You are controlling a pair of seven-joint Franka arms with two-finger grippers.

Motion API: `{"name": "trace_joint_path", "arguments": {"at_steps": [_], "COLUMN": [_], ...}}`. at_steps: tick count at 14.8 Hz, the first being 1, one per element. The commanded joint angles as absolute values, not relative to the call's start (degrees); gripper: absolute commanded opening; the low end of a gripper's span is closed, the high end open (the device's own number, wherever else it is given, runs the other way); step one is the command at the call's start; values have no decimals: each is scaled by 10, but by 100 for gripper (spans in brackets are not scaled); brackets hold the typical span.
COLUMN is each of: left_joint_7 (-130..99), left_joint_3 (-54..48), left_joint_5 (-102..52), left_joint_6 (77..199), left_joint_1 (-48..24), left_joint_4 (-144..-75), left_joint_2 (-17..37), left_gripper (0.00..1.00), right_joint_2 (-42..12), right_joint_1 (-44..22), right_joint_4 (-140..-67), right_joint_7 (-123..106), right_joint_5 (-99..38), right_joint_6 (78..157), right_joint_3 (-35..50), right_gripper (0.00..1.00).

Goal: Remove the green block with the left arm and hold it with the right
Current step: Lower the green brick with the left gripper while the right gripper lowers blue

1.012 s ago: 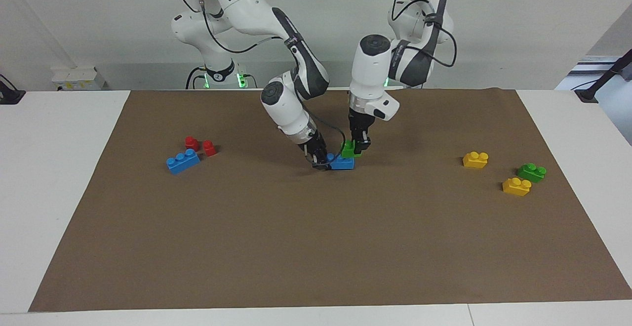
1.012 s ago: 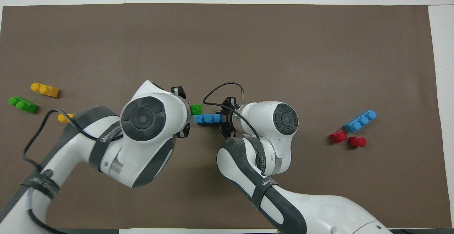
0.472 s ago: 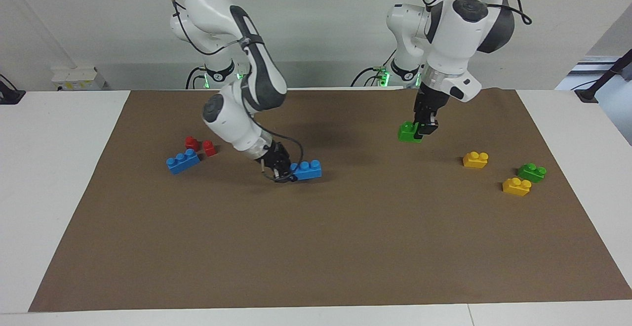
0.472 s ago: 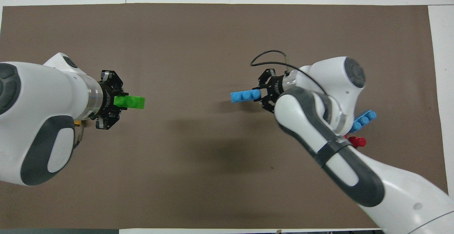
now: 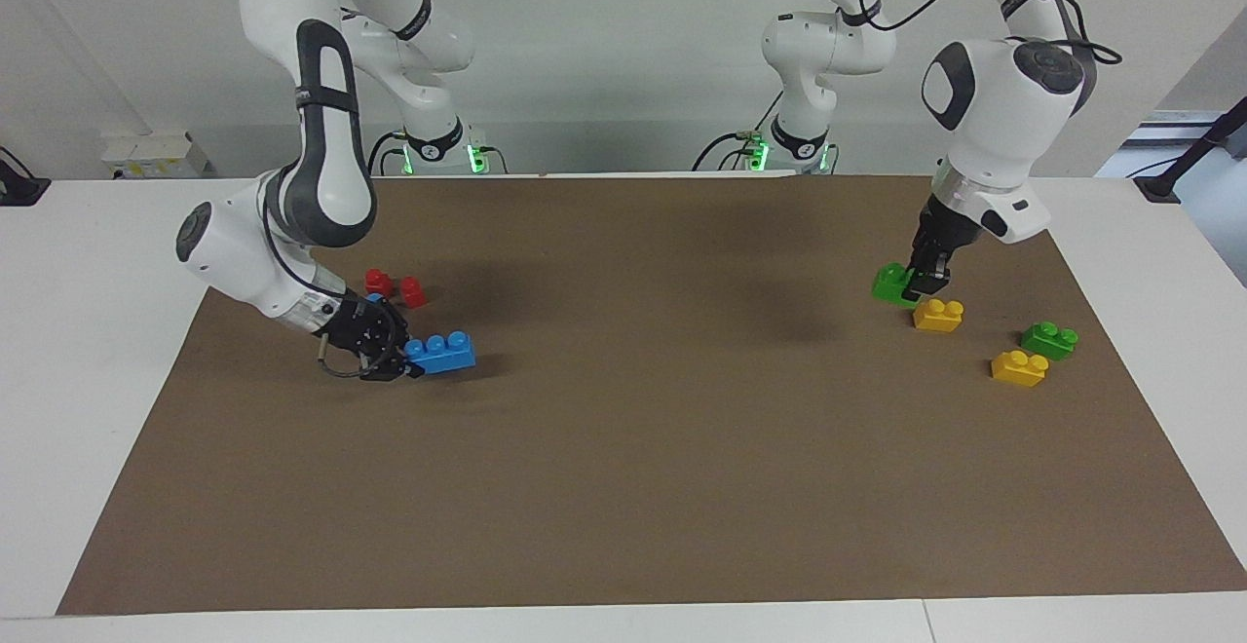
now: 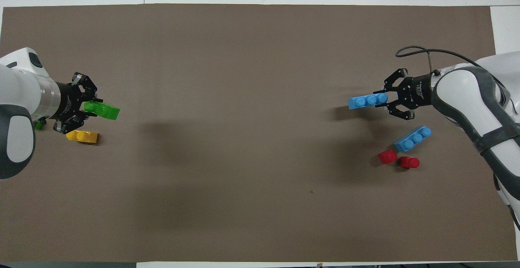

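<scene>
**Q:** From the facing view, where do you stand with the job?

**A:** My left gripper (image 5: pixel 921 283) is clamped on the green block (image 5: pixel 890 284), carried high over the mat (image 5: pixel 623 487) toward my left arm's end, just beside a yellow brick (image 5: pixel 938 315). My right gripper (image 5: pixel 395 356) is closed on one end of the blue brick (image 5: pixel 443 352), low over the mat toward my right arm's end. The two bricks are well apart, so I judge the separation done: green off, blue held. What is left, I would guess, is only setting them down.

**Q:** Any crowding there?

**A:** On my left, yes: that yellow brick, a second yellow brick (image 5: pixel 1019 367) and a darker green brick (image 5: pixel 1049 339) cluster close by. On my right, two red pieces (image 5: pixel 395 287) lie nearer to the robots than the blue brick I hold.

**Q:** And from overhead?

**A:** The same grips: left gripper (image 6: pixel 92 106) shut on the green block (image 6: pixel 102 110), with one yellow brick (image 6: pixel 82 136) showing beside it. Right gripper (image 6: pixel 389 97) shut on the blue brick (image 6: pixel 367 101); a second blue brick (image 6: pixel 412 138) and the red pieces (image 6: pixel 398 159) sit nearer to me. Both hands are near the mat's short edges, while its whole middle lies open for travel.
</scene>
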State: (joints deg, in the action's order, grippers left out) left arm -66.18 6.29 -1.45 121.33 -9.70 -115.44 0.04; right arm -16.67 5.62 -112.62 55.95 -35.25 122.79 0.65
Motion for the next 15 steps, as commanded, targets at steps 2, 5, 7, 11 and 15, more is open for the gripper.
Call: {"name": "trace_joint_path", "arguments": {"at_steps": [2,5,7,11,15], "left_joint_7": [-603,-579,-575,-573,-571], "left_joint_3": [57,58,58,57,57], "left_joint_5": [-19,-18,-18,-18,-18], "left_joint_6": [1284,1333,1358,1388,1397], "left_joint_1": [-65,-47,-46,-44,-45], "left_joint_4": [-1135,-1131,-1126,-1127,-1127], "left_joint_2": [82,125,162,193,200], "left_gripper": [0,0,0,0,99], "right_joint_2": [-174,-183,-183,-181,-179], "right_joint_1": [83,103,103,111,110], "right_joint_4": [-1144,-1150,-1152,-1161,-1173], "right_joint_7": [538,498,497,480,461], "right_joint_5": [-344,-344,-344,-345,-345], "right_joint_6": [1234,1237,1239,1241,1258], "right_joint_3": [16,16,16,16,17], "right_gripper": [0,0,0,0,20]}}
